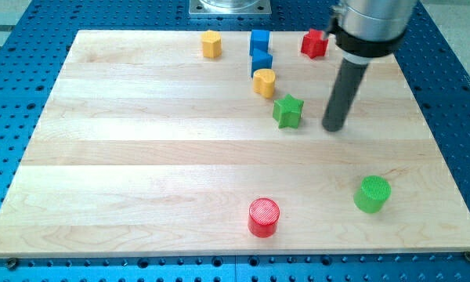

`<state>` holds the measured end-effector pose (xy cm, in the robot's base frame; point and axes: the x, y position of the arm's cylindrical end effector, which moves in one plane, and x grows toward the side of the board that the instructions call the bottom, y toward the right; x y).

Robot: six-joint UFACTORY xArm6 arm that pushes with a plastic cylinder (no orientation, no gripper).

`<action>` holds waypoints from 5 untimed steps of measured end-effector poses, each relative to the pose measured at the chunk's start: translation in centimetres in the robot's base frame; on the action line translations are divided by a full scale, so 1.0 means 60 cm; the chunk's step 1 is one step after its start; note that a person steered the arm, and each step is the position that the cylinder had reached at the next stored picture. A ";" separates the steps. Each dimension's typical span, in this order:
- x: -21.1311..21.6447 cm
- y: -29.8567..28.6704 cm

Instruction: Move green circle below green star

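The green circle (372, 193) lies near the view's lower right on the wooden board (141, 157). The green star (287, 110) sits above the board's middle, toward the right. My tip (334, 128) rests on the board just right of the green star, a short gap apart, and well above the green circle.
A red circle (264, 217) lies at the bottom middle. A yellow heart-like block (264, 81) sits up-left of the green star. Two blue blocks (260, 51) stand above it. A yellow hexagon (211, 44) and a red star (314, 43) sit near the top edge.
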<state>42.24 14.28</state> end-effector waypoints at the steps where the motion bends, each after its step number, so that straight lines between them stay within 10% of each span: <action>1: -0.004 -0.043; 3: 0.007 -0.107; 5: 0.134 0.152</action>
<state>50.26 23.42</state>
